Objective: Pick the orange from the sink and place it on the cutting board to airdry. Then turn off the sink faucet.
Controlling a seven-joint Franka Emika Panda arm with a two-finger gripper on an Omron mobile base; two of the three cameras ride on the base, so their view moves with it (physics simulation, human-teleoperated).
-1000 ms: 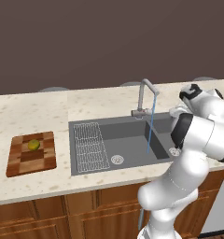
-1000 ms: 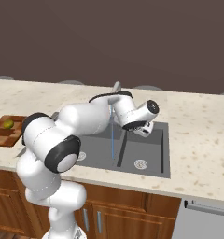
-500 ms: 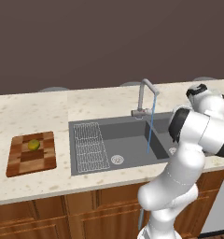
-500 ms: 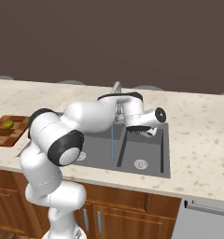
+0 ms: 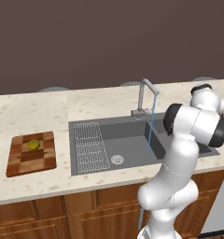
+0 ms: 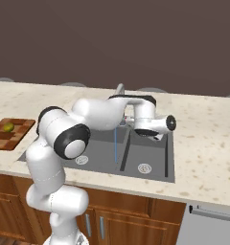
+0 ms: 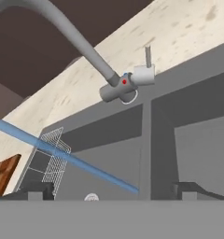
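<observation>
Since a second ago the arm has swung further right over the sink [image 5: 128,140], bringing the end effector [image 7: 111,189] to face the faucet [image 7: 125,84]; nothing else has shifted. Its jaws stand wide apart and empty, with the faucet base and lever ahead of them, not yet touched. The orange [image 5: 34,144] rests on the board [image 5: 20,161] at the left of the desk [image 5: 39,112], so the first part looks done. Water [image 5: 151,126] runs from the spout into the basin, so shutting the faucet off is what remains.
</observation>
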